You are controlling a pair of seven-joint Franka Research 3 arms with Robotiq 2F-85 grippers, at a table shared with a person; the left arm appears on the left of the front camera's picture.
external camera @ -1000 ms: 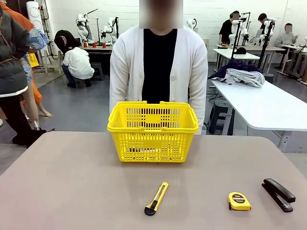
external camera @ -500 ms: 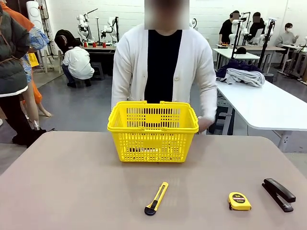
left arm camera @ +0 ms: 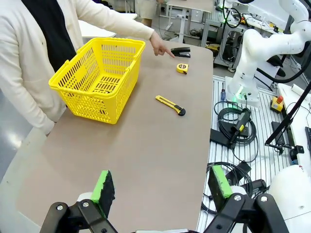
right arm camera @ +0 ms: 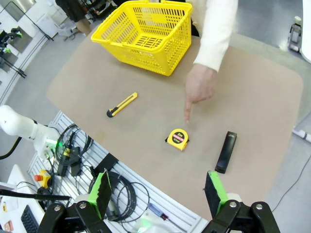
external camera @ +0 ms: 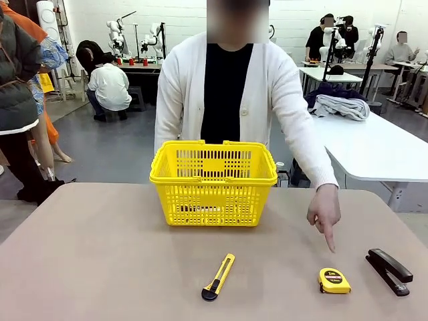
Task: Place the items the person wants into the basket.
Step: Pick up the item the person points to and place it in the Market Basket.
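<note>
Two pincers are seen with jaws spread wide and nothing between the green pads. The left pincer [left arm camera: 161, 184] is held over the near end of the desk [left arm camera: 146, 145]. The right pincer [right arm camera: 157, 189] is held high, just off the desk's near edge, with the tape measure [right arm camera: 178, 139] at about 12 o'clock ahead of it.

In the front view the tape measure lies flat on the desk at about 4 o'clock from the basket [external camera: 212, 204], well apart from it. The person's hand [external camera: 324, 210] is held at 12 o'clock of the tape measure, one finger aimed down at it without touching.

Trouble is most likely to be caused by that hand: if a descent is begun while the hand is over the target, it could be struck. A wrong pick is also possible, since the stapler [external camera: 388, 271] lies near at 3 o'clock and the utility knife [external camera: 219, 276], likewise yellow and black, lies at 9 o'clock. A grip set off-centre could let the case slip or spin away.

The tape measure is shown as a small, squarish yellow case with rounded corners and a dark round label on its upper face.
</note>
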